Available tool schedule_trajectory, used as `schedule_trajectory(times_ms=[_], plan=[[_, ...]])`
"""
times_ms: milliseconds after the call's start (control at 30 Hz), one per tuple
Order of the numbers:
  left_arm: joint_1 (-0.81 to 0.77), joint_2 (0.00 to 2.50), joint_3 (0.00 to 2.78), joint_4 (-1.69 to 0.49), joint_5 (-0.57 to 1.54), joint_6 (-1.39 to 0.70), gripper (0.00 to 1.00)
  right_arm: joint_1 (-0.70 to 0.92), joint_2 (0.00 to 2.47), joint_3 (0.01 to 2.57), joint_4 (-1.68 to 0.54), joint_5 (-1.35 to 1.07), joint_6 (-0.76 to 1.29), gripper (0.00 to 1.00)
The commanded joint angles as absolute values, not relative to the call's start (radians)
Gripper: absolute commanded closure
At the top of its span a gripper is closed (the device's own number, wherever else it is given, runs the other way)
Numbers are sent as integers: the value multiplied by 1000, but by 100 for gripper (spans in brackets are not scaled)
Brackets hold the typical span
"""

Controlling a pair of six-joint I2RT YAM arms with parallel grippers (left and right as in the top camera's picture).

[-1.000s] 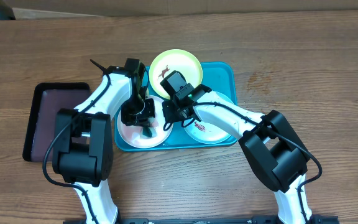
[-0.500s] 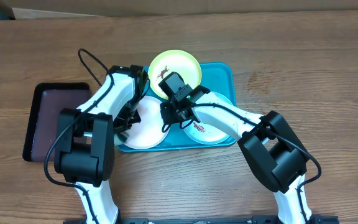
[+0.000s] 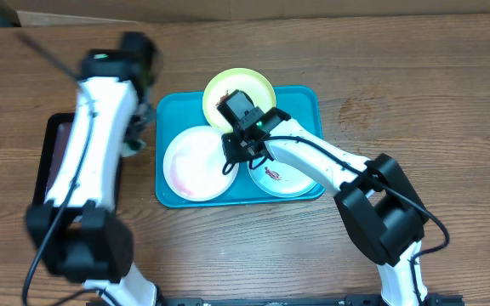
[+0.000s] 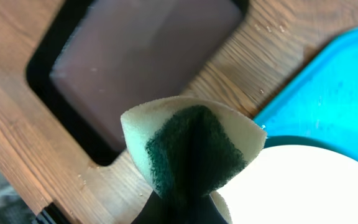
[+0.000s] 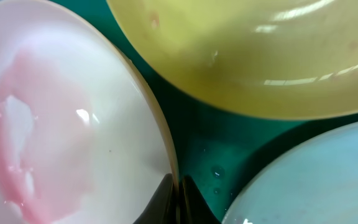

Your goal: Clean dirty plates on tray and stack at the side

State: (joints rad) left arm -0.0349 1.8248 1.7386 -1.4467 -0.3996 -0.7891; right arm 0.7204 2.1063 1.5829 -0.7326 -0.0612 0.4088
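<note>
left gripper [image 4: 182, 208], clamped on the sponge [image 4: 191, 152], has swung off the white plate [image 3: 196, 161] toward nine o'clock; right gripper [image 5: 178, 200] pinches its three o'clock rim on the tray [image 3: 309, 98], suggesting scrubbing's done.

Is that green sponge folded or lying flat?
Folded: the sponge is pinched double in the left hand, its green face curled inward between pale edges.
</note>
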Motion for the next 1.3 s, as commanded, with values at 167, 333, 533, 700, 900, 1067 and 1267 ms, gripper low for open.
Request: schedule_trajectory(times_ms=[167,333,533,700,900,1067,1267], plan=[[230,1762,1741,-1497,-281,-733,96,780,1996,1794,-871,336,329,96],[319,1762,1728,-1487,-207,-725,96,840,1996,1881,-941,624,254,96],[352,1762,1728,-1487,-208,-710,96,930,1996,1900,-919,897,144,96],[353,1763,1715,-1479,-210,-710,96,993,1996,1900,-818,1076,-3,96],[353,1763,1662,-1453,-207,-710,96,1052,1996,1900,-723,1240,-158,96],[354,1763,1642,-1435,-204,-709,96,1065,1996,1900,-659,1302,-273,96],[353,1763,1642,-1434,-204,-710,96,1065,1996,1900,-645,1317,-344,96]])
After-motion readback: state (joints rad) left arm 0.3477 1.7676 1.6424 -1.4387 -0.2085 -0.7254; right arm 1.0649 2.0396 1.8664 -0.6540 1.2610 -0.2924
